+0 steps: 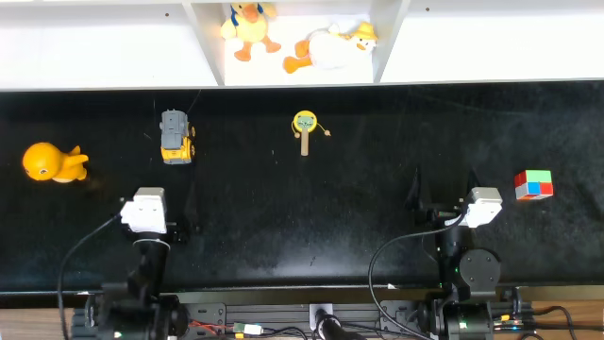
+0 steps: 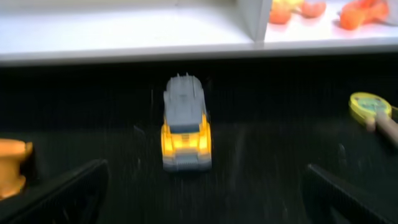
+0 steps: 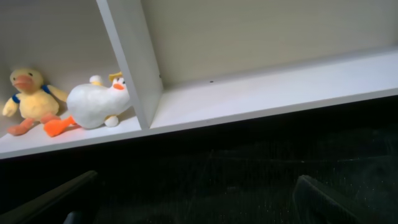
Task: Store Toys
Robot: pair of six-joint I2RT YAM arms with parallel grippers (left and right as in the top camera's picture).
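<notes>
Though wide apart, left fingers [image 2: 68, 193] short of toy truck [image 2: 185, 124], right fingers [image 3: 56, 194] empty.

The black table [image 1: 283, 227] is carrying an orange duck [image 1: 52, 162] at nine o'clock, truck [image 1: 176, 136] at ten, rattle [image 1: 305, 127] at twelve, cube [image 1: 533, 185] at three; the shelf [image 1: 113, 57] (white, at twelve) is holding a yellow plush [image 1: 249, 26] and a white plush [image 1: 330, 45].

Robot test bench, black mat [image 1: 283, 222], white shelf [image 1: 94, 52]
</notes>
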